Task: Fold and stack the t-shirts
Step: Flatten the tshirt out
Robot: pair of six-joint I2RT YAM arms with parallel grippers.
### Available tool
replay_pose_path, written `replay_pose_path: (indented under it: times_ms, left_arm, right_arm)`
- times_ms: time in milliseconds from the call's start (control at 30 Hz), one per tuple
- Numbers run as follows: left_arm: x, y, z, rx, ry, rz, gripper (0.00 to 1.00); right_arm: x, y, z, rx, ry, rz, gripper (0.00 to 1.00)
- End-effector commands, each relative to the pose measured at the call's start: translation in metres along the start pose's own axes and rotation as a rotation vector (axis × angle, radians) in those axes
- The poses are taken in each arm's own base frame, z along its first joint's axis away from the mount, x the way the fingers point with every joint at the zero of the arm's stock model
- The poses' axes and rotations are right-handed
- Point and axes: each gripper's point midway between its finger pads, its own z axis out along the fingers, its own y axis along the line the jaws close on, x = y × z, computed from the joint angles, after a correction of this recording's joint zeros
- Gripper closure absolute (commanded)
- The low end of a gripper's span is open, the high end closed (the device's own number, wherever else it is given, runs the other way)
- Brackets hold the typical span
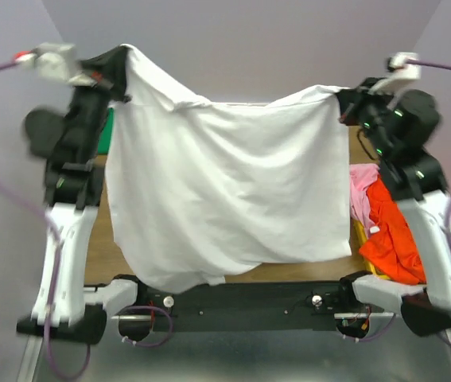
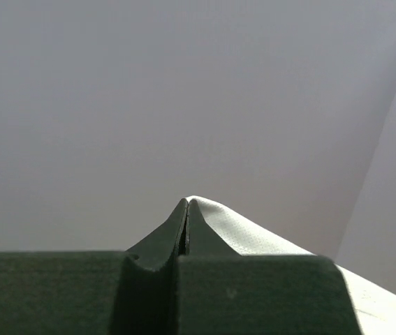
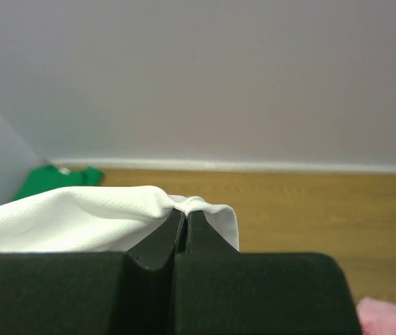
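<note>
Grip status: my left gripper has both fingers pressed together on one upper corner of the white t-shirt. In the left wrist view, a fold of white fabric emerges from between the fingertips and trails off to the right. My right gripper is pinched onto the opposite upper corner, with a bunched edge of the same fabric caught at the fingertips and draped to the left.

Garment position: the white t-shirt hangs in the air between the two grip points, spread wide as a sheet. Its top edge sags in the middle. Its lower edge is uneven, and the lower left corner drops lowest, in front of the black base bar. Whether the fabric touches the wooden table I cannot tell.

Other garments: a green t-shirt lies on the table at the far left, against the wall. In the top view it is largely hidden behind my left arm. A pink t-shirt and an orange-red t-shirt lie crumpled together in a yellow bin on the right side of the table, beside my right arm. The pink one lies farther from the bases and the orange-red one nearer
</note>
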Motion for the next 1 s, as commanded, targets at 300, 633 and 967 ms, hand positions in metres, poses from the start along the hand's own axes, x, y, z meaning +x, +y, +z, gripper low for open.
replay_pose_path:
  times_ms: [300, 633, 967]
  left_arm:
    - [0.446, 0.106, 0.103, -0.132, 0.759, -0.146, 0.17]
    - [0.474, 0.055, 0.000, -0.174, 0.914, -0.126, 0.11]
    - [0.528, 0.028, -0.103, -0.182, 1.084, -0.271, 0.11]
  right_arm:
    - [0.300, -0.128, 0.182, 0.247, 0.594, 0.051, 0.13]
    - [0.321, -0.106, 0.112, 0.173, 0.690, 0.104, 0.05]
    - [0.361, -0.097, 0.038, 0.170, 0.804, 0.165, 0.05]
